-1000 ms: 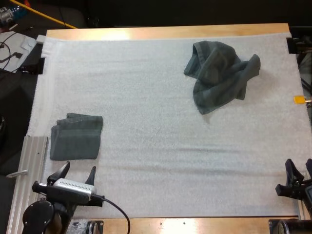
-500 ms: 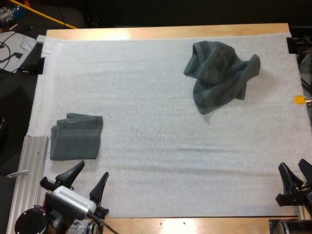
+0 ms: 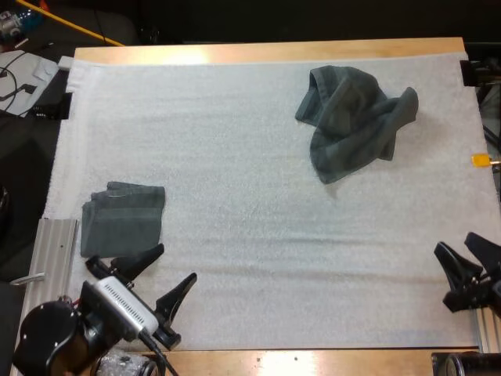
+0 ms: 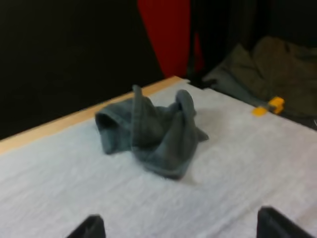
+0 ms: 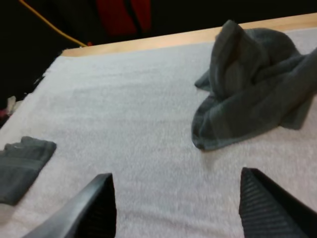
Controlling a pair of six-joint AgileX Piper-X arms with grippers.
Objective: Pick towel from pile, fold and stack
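Observation:
A crumpled dark grey-green towel lies on the white mat at the far right; it also appears ahead of my left fingers as the crumpled towel and ahead of my right fingers as the crumpled towel. A folded towel lies flat near the mat's left edge, and its corner shows off to the side of my right fingers. My left gripper is open at the near left, just in front of the folded towel, angled toward the right. My right gripper is open at the near right edge, holding nothing.
A metal rail runs along the mat's near left side beside the folded towel. The table's wooden far edge lies behind the crumpled towel. Bare mat stretches between the two towels.
My left gripper has swung right and turned toward the crumpled towel, staying open. My right gripper has shifted slightly up and left along the right edge. Both towels stayed put.

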